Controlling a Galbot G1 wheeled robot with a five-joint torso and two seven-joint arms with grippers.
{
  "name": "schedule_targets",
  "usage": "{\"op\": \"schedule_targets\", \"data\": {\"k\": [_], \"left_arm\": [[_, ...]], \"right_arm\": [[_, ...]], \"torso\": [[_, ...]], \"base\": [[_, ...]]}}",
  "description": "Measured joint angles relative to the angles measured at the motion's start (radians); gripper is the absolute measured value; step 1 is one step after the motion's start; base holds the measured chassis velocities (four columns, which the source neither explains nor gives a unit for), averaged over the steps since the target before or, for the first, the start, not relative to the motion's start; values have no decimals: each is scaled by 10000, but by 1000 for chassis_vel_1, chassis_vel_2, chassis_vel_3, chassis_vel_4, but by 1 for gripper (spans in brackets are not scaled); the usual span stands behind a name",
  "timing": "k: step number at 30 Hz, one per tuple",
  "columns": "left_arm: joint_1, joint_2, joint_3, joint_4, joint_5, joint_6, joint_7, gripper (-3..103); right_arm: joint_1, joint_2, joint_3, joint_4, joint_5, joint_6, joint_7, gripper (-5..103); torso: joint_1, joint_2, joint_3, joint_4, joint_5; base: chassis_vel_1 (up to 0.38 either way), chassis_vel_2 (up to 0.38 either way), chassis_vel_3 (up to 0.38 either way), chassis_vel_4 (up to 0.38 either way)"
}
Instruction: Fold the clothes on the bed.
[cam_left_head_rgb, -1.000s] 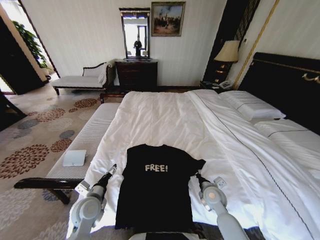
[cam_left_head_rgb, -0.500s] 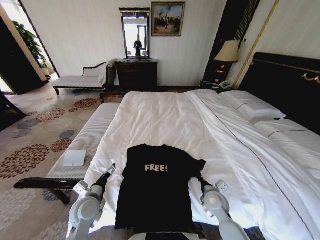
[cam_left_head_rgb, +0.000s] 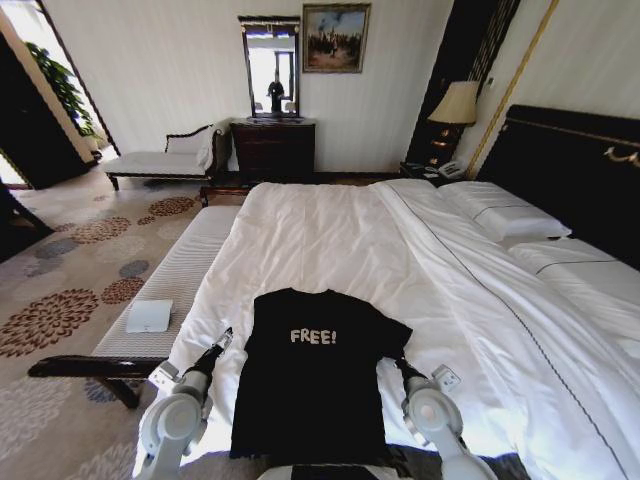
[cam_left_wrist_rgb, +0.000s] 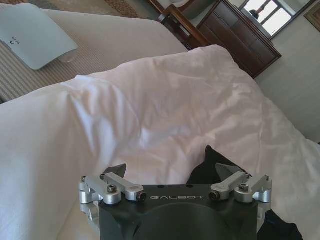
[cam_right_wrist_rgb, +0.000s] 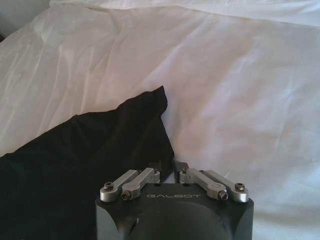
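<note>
The clothes are one black T-shirt (cam_left_head_rgb: 312, 375) with pale "FREE!" lettering, lying flat on the near part of the bed (cam_left_head_rgb: 330, 230) with its white duvet. My left gripper (cam_left_head_rgb: 224, 338) hovers at the shirt's left edge. In the left wrist view it (cam_left_wrist_rgb: 171, 170) is open, fingers wide apart, with a black corner of the shirt (cam_left_wrist_rgb: 204, 167) just beyond them. My right gripper (cam_left_head_rgb: 393, 353) is at the shirt's right sleeve. Seen from the right wrist, it (cam_right_wrist_rgb: 166, 164) is shut on the sleeve's edge, the black fabric (cam_right_wrist_rgb: 100, 150) spreading to one side.
A grey-striped bench (cam_left_head_rgb: 185, 275) runs along the bed's left side, carrying a flat white device (cam_left_head_rgb: 149, 316), also in the left wrist view (cam_left_wrist_rgb: 30, 35). Pillows (cam_left_head_rgb: 500, 215) and a dark headboard (cam_left_head_rgb: 570, 170) stand at the right. A dresser (cam_left_head_rgb: 272, 148) is against the far wall.
My right arm has drawn back and up a little toward me beside the sleeve. The left arm and the shirt have barely shifted.
</note>
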Motion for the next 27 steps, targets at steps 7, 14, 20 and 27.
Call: {"op": "schedule_targets", "data": {"k": [7, 14, 20, 27], "left_arm": [[-7, -4, -58, 94, 3, -2, 14, 100], [-377, 59, -286, 421, -458, -8, -37, 100], [-988, 281, -785, 822, -2731, -184, 164, 100], [-342, -124, 103, 966, -257, -80, 2065, 100]], "right_arm": [[-53, 22, 51, 511, -251, 116, -55, 36], [144, -55, 290, 1125, -95, 372, 247, 62], [743, -288, 762, 891, 210, 691, 237, 85], [985, -372, 1099, 596, 625, 694, 255, 100]], "torso": [[0, 0, 1, 1, 0], [0, 0, 0, 0, -1], [1, 0, 2, -1, 2], [0, 0, 2, 2, 0]], "base": [[0, 0, 0, 0], [0, 0, 0, 0], [0, 0, 0, 0], [0, 0, 0, 0]]}}
